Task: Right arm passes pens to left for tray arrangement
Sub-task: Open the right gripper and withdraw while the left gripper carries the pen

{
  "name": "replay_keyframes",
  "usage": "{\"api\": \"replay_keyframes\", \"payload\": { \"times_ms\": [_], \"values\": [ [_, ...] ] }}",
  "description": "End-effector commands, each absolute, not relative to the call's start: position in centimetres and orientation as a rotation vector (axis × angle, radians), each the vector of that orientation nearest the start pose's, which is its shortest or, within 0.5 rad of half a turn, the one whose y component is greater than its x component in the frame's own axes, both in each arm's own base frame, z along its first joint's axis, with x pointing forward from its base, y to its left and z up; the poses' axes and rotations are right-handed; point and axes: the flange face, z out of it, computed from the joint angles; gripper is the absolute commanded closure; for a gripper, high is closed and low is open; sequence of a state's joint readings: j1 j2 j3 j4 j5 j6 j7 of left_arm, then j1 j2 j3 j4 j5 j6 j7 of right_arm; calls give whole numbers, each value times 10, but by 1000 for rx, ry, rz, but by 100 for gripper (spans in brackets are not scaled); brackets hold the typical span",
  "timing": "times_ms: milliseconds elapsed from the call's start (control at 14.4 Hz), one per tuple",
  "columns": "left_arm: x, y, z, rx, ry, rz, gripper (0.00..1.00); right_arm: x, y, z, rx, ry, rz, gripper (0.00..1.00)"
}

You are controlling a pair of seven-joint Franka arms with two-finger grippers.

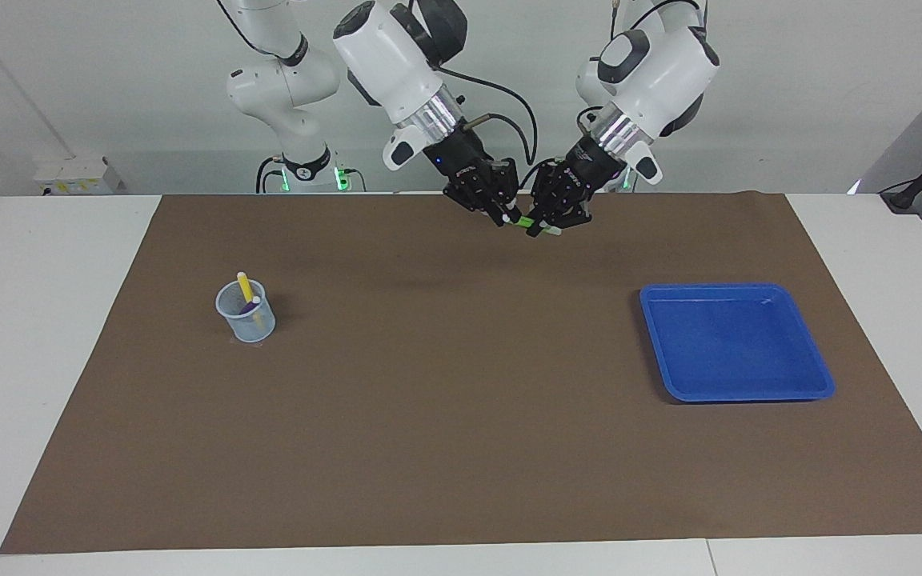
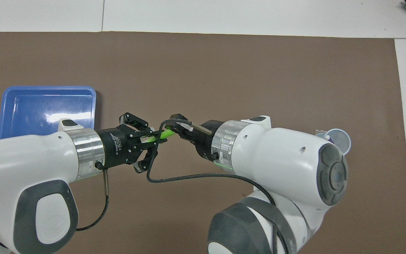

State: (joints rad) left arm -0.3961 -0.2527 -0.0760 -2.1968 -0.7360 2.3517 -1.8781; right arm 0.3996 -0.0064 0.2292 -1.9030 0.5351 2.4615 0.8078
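Observation:
A green pen (image 1: 523, 223) (image 2: 160, 135) hangs in the air between the two hands, over the brown mat near the robots' edge. My left gripper (image 1: 545, 230) (image 2: 150, 139) is shut on the pen's end nearer the tray. My right gripper (image 1: 503, 216) (image 2: 176, 127) is at the pen's other end; it is opening to let go of the pen. The blue tray (image 1: 737, 342) (image 2: 44, 106) lies toward the left arm's end of the table with nothing in it. A yellow pen (image 1: 244, 286) and a purple pen (image 1: 251, 304) stand in the mesh cup.
The pale blue mesh cup (image 1: 246, 314) (image 2: 337, 139) stands toward the right arm's end of the table. A brown mat (image 1: 461, 416) covers most of the white table. A black cable (image 2: 189, 176) loops under the right wrist.

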Motion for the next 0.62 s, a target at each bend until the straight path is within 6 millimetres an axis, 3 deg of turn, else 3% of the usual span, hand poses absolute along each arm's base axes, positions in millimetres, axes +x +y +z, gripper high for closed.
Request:
{"api": "replay_keyframes", "payload": {
  "times_ms": [0,138,415,554],
  "values": [
    [446,-238,536,1532,1958,-514,100,483,344,559,-2405,578,-93,0],
    [450,-229,535,1608,1890,-475,100,488,330,555,-2474,461,-100,0],
    [453,-194,528,1901,1639,-438,100,515,264,542,-2627,216,-130,0],
    [453,-173,528,1997,1541,-460,100,520,233,534,-2772,-11,-161,0]
  ]
}}
